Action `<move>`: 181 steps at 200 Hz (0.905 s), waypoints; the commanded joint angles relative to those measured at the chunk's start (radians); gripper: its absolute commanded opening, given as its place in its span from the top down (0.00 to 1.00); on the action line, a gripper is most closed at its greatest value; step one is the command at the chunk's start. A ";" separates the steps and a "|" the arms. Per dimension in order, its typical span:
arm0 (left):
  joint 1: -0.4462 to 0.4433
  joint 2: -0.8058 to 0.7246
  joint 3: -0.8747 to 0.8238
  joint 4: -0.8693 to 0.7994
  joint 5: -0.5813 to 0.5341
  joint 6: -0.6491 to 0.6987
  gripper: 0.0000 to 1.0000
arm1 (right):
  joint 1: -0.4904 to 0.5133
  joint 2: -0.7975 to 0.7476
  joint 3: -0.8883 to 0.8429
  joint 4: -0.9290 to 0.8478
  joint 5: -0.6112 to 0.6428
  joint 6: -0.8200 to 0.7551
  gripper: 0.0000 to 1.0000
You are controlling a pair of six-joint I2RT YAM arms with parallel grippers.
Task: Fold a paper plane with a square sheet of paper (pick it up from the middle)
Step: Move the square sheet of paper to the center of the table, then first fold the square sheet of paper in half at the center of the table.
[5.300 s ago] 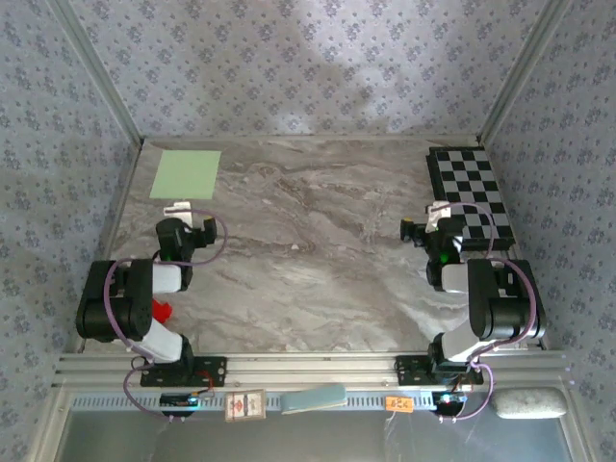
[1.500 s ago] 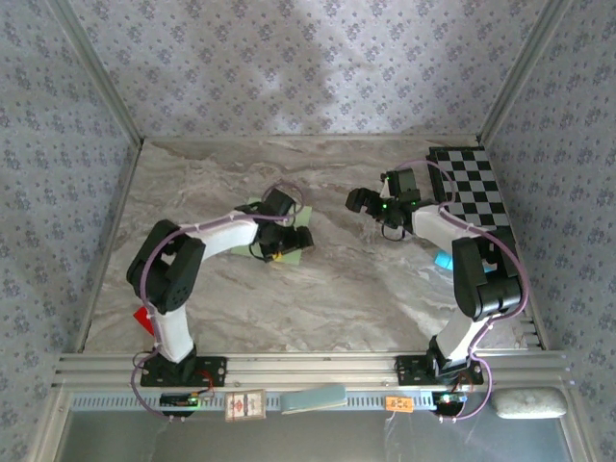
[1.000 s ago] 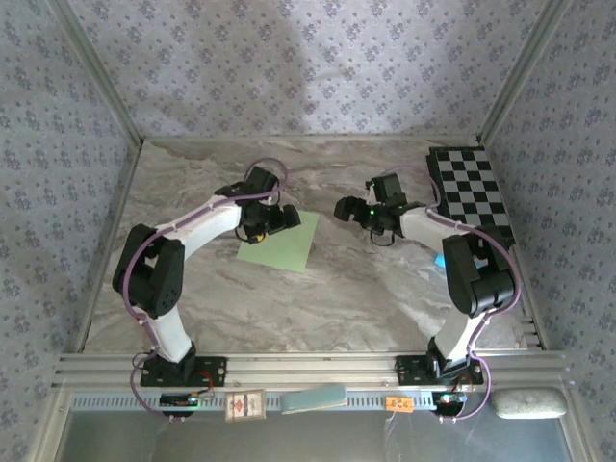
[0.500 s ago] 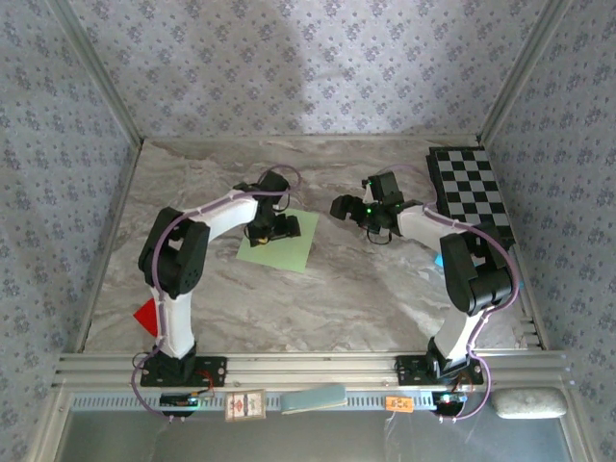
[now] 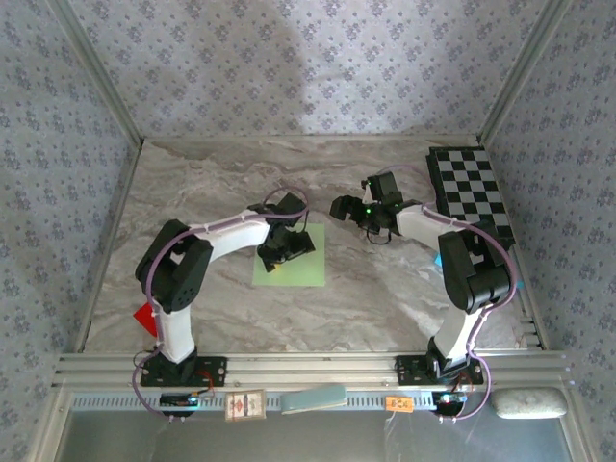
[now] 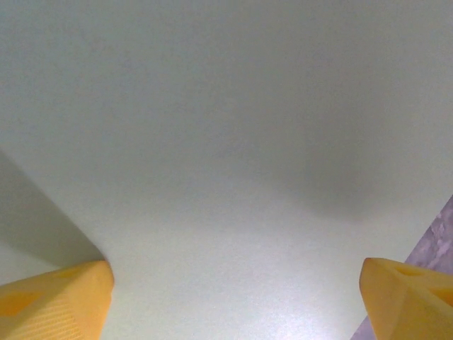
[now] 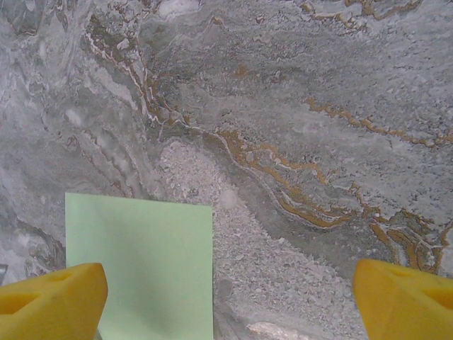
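Note:
The pale green paper (image 5: 306, 269) lies flat on the marble table as an unfolded square, with no dart shape or crease to be seen. My left gripper (image 5: 283, 250) is low over the sheet's middle. In the left wrist view the paper (image 6: 226, 142) spreads across the frame, and the left gripper (image 6: 233, 304) is open, its yellow fingertips (image 6: 56, 297) far apart. My right gripper (image 5: 343, 206) hovers open over bare marble to the right of the sheet. The right wrist view catches the paper's corner (image 7: 141, 262) by the left fingertip (image 7: 49, 297) of the open gripper (image 7: 230, 301).
A black-and-white checkerboard (image 5: 472, 192) lies at the back right. A small red object (image 5: 144, 316) sits by the left arm's base. A light-blue card (image 5: 315, 397) rests on the front rail. Patterned walls close in three sides of the table (image 5: 366, 298).
My left gripper has swung right and nearer, and the green sheet has slid with it and turned squarer to the table. The right gripper has barely moved in the last second.

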 commanded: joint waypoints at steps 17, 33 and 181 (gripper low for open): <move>-0.003 -0.009 0.112 -0.165 -0.074 0.178 0.02 | -0.018 -0.024 -0.006 -0.014 0.001 0.012 0.07; -0.003 -0.006 0.106 -0.144 -0.084 0.304 0.02 | -0.024 -0.039 -0.029 0.002 0.010 0.012 0.06; -0.008 0.177 0.265 -0.258 -0.096 0.444 0.06 | -0.038 -0.130 -0.129 0.073 0.064 -0.053 0.00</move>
